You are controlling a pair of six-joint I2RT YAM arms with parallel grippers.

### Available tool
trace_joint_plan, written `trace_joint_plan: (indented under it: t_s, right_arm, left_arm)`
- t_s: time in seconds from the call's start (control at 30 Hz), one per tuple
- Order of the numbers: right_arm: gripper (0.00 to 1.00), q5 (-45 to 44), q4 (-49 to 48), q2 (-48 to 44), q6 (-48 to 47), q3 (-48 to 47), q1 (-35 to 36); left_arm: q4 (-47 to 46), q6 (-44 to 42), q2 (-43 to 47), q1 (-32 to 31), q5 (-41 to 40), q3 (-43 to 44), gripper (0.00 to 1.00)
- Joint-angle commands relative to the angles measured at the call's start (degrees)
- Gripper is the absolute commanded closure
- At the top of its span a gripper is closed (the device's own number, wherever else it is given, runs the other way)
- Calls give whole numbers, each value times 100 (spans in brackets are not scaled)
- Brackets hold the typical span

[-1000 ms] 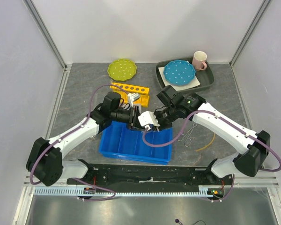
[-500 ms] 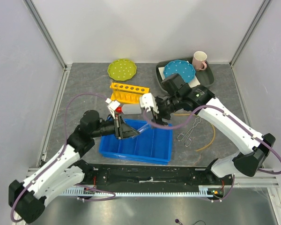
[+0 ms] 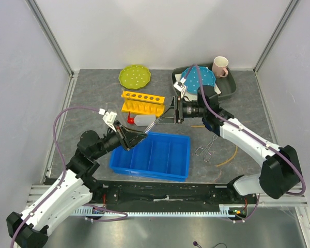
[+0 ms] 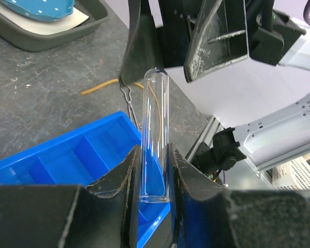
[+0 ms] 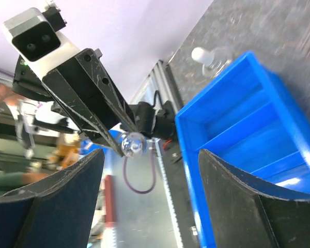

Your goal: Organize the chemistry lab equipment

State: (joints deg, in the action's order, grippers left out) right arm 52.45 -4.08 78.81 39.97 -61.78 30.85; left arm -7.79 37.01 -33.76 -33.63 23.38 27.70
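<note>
Grey counter (image 3: 93, 103), handover about to happen: clear test tube (image 4: 156, 134) pinched between narrowed left fingers (image 3: 132, 138), right fingers (image 3: 164, 114) freshly sprung wide and empty, facing its rounded end, blue tray (image 3: 155, 157) below left fingers, yellow test-tube rack (image 3: 143, 102) just beside right fingers.

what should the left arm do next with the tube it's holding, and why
Probably hold the test tube steady for the right gripper to close on, then let go: the left gripper clamps it, and the right gripper stands open, not gripping it.
</note>
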Motion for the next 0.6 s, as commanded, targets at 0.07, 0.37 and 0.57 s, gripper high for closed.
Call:
trace_joint_plan:
  t_s: [0.07,0.37,0.57]
  right_arm:
    - [21,-138,-1842,-146,2156,500,53]
    - [25,-287,-1623,29,2094,509,281]
    - [28,-340,-1561,223,2024,465,439]
  left_arm:
    - [-363,-221,-175,-30,-395,235,92]
    - [-504,-54,-272,-30,-395,218,92]
    - [-574,34,-228,-30,-342,156,93]
